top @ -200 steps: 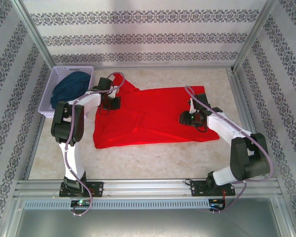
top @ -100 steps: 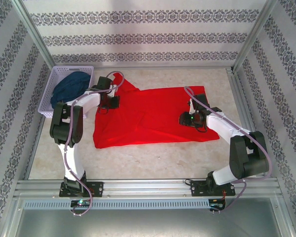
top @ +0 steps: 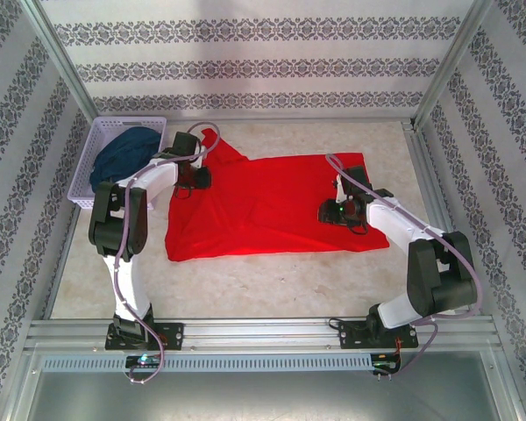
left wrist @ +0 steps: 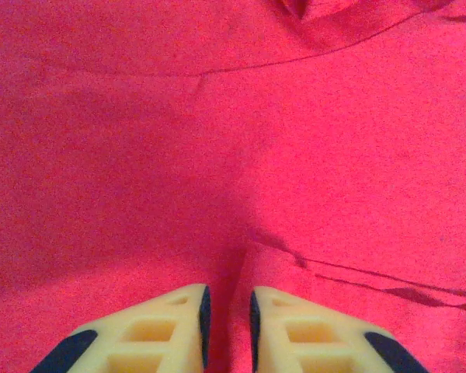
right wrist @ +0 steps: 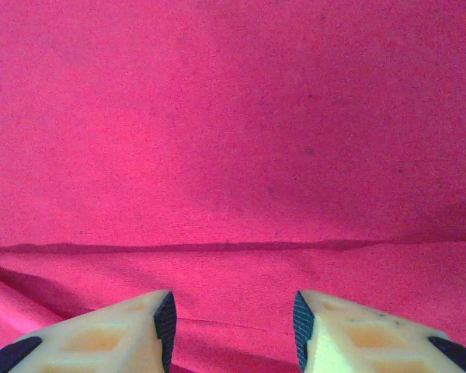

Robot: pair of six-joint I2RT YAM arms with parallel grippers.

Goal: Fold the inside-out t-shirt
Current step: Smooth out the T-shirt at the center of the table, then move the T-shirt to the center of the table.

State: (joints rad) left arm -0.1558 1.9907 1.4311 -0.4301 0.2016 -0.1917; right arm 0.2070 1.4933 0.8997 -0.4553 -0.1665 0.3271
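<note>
The left pincer [left wrist: 227,303] stood parted a crack and the right pincer [right wrist: 233,311] about half open, neither plainly gripping the inside-out t-shirt [top: 272,206] beneath them, which lay spread on the pale bench [top: 272,281] between patterned walls [top: 245,66].

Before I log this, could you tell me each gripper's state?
Left gripper: narrow gap over t-shirt ridge; grip cannot be told.
Right gripper: open, holding nothing.

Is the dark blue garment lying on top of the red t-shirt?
No, the dark blue garment lies inside the lavender basket, to the left of the red t-shirt.
</note>
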